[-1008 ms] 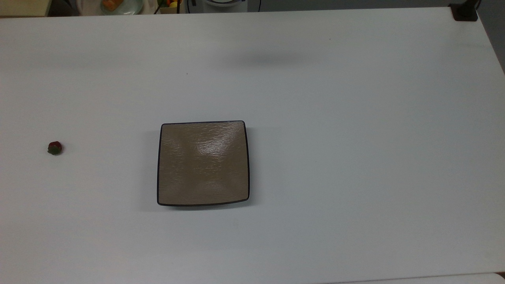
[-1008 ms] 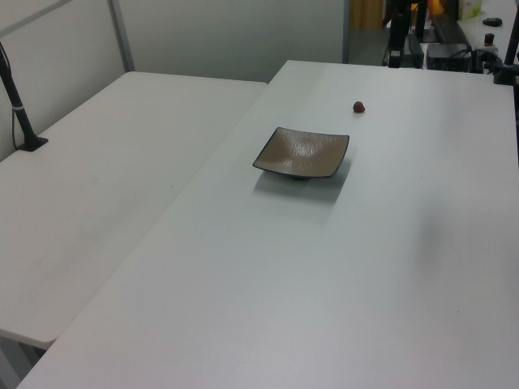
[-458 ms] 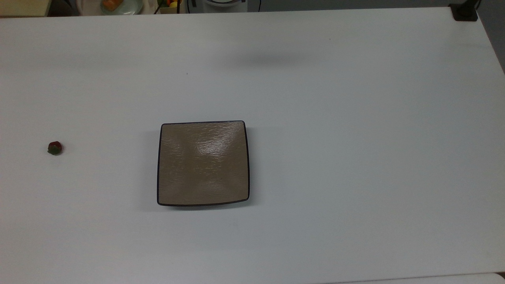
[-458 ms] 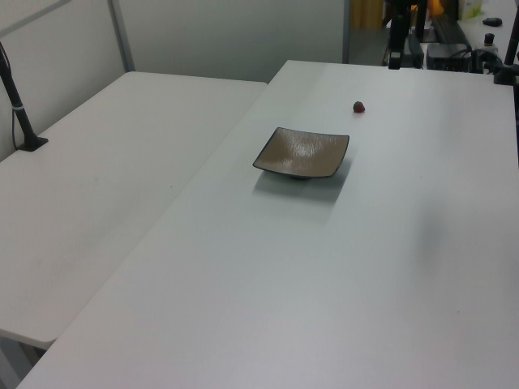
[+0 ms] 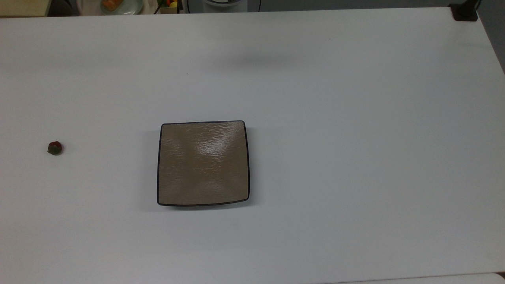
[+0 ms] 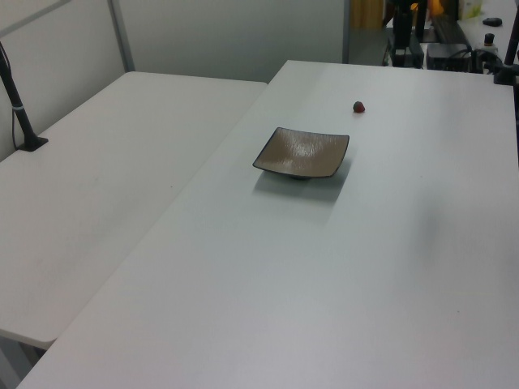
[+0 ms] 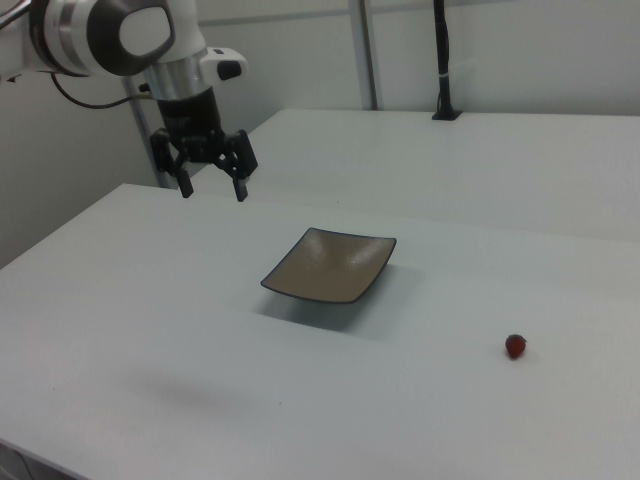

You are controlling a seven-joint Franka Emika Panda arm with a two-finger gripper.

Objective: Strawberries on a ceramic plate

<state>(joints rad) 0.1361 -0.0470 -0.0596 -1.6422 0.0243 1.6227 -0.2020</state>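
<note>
Almost nothing differs from the earlier frames: on the white table (image 5: 355, 138) the ceramic plate (image 5: 203, 163) and the strawberry (image 5: 55, 148) lie exactly where they were one second ago. At the far edge in the left view, a dark shape between the background things has changed a little.

In the right view my gripper (image 7: 211, 179) hangs in the air above the table, up and toward the right view's left from the plate (image 7: 330, 265). My jaws stand wide apart, pointing down, and they hold nothing and touch nothing.

The plate sits flat near the middle of the table. The strawberry (image 7: 515, 346) rests on the bare table, well apart from the plate, toward the top view's left.
</note>
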